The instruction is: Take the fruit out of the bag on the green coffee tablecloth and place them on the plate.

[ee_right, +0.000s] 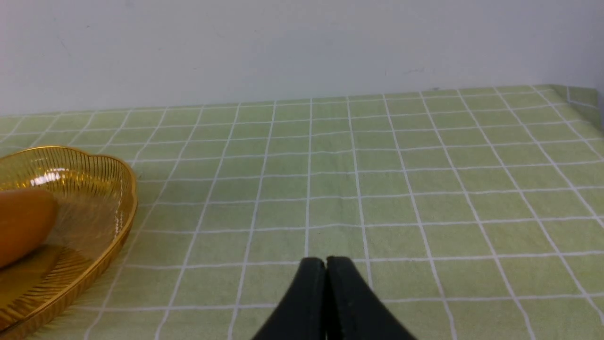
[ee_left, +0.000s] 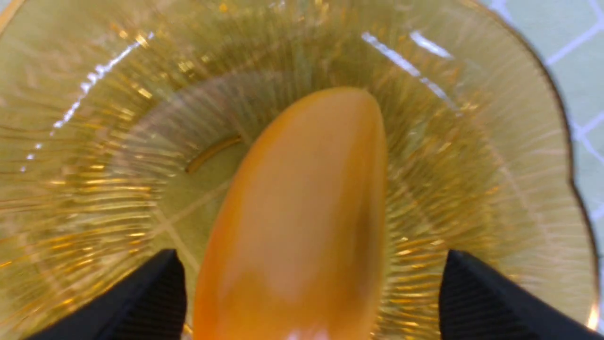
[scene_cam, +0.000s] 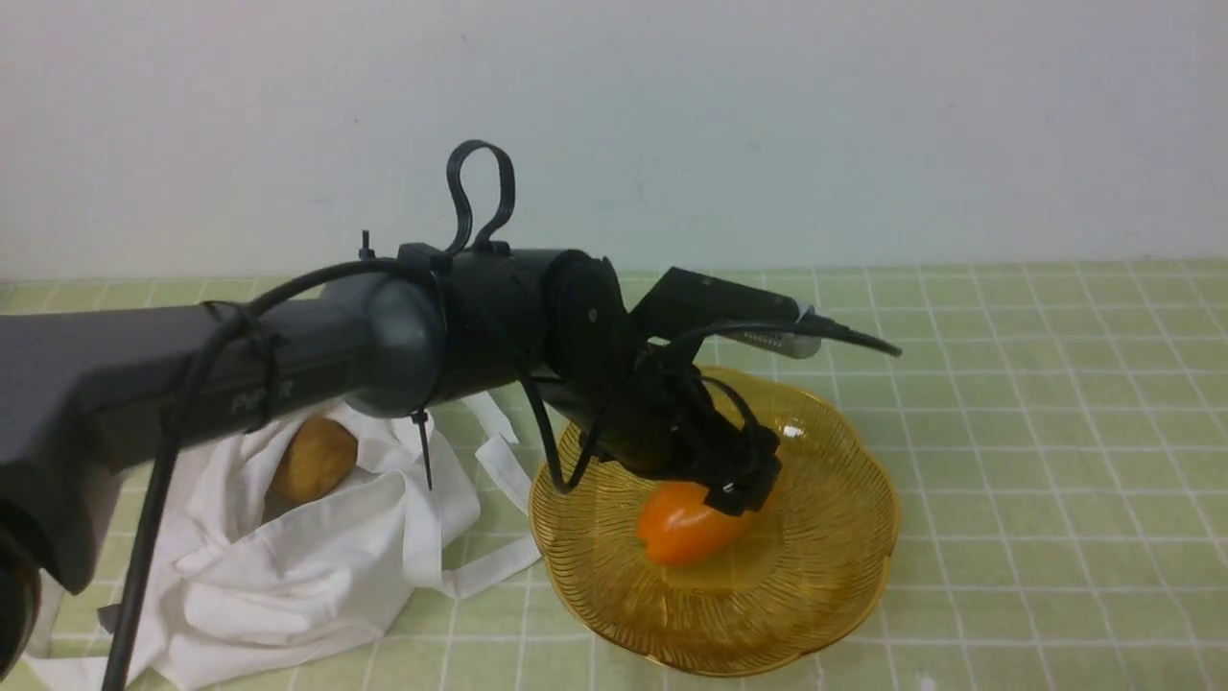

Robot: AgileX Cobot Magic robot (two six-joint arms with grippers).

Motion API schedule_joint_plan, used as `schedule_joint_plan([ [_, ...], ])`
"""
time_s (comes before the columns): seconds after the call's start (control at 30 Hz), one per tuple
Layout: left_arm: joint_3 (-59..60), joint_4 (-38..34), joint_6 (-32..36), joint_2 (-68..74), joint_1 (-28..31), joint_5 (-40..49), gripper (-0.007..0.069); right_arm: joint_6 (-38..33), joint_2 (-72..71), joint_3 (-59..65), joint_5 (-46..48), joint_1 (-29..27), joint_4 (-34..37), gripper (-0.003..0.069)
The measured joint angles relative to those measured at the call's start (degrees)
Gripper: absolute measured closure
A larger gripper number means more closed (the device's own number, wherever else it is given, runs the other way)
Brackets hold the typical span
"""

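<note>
Tablecloth (scene_cam: 1055, 432) in pale green, gridded with thin white lines, covers the whole worktop up to the white wall across the top of the front view. Next in bulk is the dark grey left arm (scene_cam: 144, 374), which enters at that frame's left edge and reaches to the centre, black cables tied along it. Beneath it, at lower left, lies the soft white cloth bag (scene_cam: 288, 576), crumpled and open, its straps trailing toward the middle. Just right of the bag, at lower centre, sits the wide translucent amber plate (scene_cam: 825, 585) with a scalloped rim and fine ridges. The glossy orange-yellow mango (scene_cam: 676, 528) lies in the plate's middle. The dull brown egg-shaped kiwi (scene_cam: 312, 459) sits in the bag's mouth, left of centre, half wrapped in folds.

The left gripper (scene_cam: 739, 489) hangs right over the mango. In the left wrist view its black fingers (ee_left: 151, 293) are spread in the two lower corners, one on each side of the fruit, with plate showing in the gaps. The right gripper (ee_right: 325, 262) shows at the bottom centre of its own view, fingers pressed together on nothing, above bare cloth — the plate is at that frame's left edge.
</note>
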Motion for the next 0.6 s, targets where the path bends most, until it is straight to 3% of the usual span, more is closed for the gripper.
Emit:
schedule_joint_plan([
  [0.1, -3.3, 1.5, 0.0, -0.2, 0.0, 4.7, -0.0045, 0.0, 0.0, 0.0, 0.0, 0.0, 0.0, 0.0669],
  [0.17, -5.5, 3.3, -0.2, -1.0, 0.0, 8.0, 0.0003, 0.0, 0.0, 0.0, 0.0, 0.0, 0.0, 0.0669],
  [0.23, -8.8, 8.0, -2.8, -4.0, -0.1, 14.0, 0.0182, 0.0, 0.0, 0.0, 0.0, 0.0, 0.0, 0.0669],
  [0.3, -10.0, 13.9, -6.9, -8.4, -0.2, 18.0, 0.0433, 0.0, 0.0, 0.0, 0.0, 0.0, 0.0, 0.0669],
  [0.37, -10.1, 17.7, -10.5, -12.0, -0.2, 20.8, 0.0545, 0.0, 0.0, 0.0, 0.0, 0.0, 0.0, 0.0669],
  [0.47, -8.8, 22.2, -15.1, -18.5, -0.2, 22.5, 0.061, 0.0, 0.0, 0.0, 0.0, 0.0, 0.0, 0.0669],
  [0.6, -3.8, 25.7, -18.9, -26.8, -0.2, 21.1, 0.0629, 0.0, 0.0, 0.0, 0.0, 0.0, 0.0, 0.0669],
])
